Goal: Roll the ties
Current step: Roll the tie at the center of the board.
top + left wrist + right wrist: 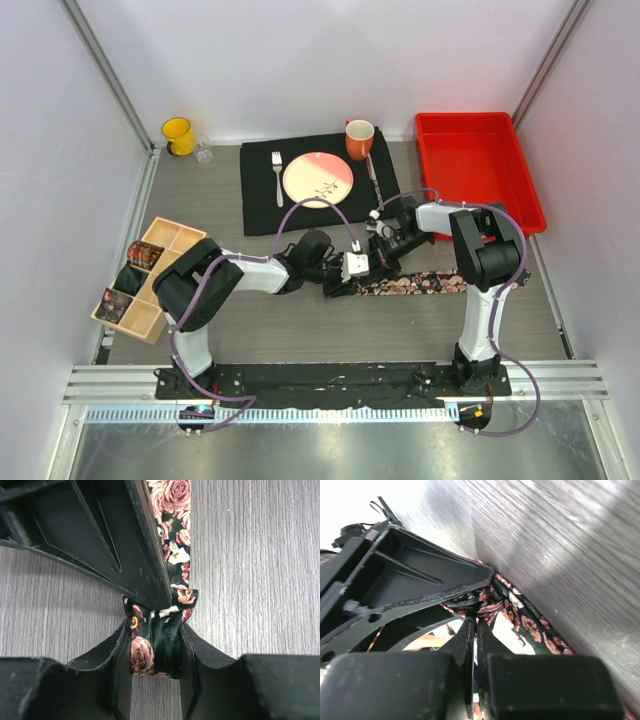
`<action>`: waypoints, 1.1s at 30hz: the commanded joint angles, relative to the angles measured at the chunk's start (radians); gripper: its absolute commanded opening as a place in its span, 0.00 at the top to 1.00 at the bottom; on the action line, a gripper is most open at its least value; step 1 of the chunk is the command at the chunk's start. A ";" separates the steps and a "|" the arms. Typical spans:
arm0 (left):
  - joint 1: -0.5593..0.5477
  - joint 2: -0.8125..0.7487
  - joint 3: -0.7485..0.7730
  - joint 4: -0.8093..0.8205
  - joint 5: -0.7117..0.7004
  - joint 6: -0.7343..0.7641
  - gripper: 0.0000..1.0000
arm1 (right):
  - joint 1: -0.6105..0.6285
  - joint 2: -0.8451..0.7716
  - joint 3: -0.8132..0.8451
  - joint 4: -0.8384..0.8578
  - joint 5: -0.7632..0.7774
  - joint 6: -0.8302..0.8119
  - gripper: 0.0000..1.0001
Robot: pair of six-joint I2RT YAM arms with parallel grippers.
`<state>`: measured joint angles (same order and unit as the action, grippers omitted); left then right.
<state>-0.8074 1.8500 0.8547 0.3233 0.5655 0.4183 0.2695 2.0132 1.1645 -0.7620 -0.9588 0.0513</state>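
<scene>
One end of the floral tie (425, 283) is pinched as a small coil by the left gripper (155, 635), the right gripper (474, 635) is pressed shut just beside it, and the flat remainder is stretched rightward along the table (300, 335).

Grey table (300, 330): floral tie (430, 283), black placemat (260, 205), red tray (475, 165), wooden organizer (150, 300).

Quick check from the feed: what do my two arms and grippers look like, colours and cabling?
The left arm and right arm match: white links between bulky black joint housings, each trailing a looping purple cable. The left gripper and right gripper have matte black, ribbed, wedge-shaped fingers with scuffed edges. Both bases are bolted to a black plate.
</scene>
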 commanded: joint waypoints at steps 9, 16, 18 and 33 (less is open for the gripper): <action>0.109 0.026 -0.140 0.110 0.066 -0.125 0.27 | -0.006 0.068 0.006 -0.002 0.281 -0.044 0.99; 0.123 0.055 -0.158 0.319 0.198 -0.213 0.27 | -0.006 0.067 -0.017 0.032 0.367 -0.016 0.99; 0.111 0.069 -0.149 0.355 0.209 -0.225 0.28 | -0.003 0.071 -0.017 0.043 0.373 -0.005 0.99; 0.020 0.221 -0.065 0.559 0.235 -0.329 0.32 | 0.000 0.107 -0.038 0.088 0.394 0.024 0.99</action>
<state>-0.7536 2.0132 0.7761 0.8452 0.7792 0.1551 0.2642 2.0548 1.1706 -0.7940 -0.8207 0.0525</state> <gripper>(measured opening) 0.692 0.020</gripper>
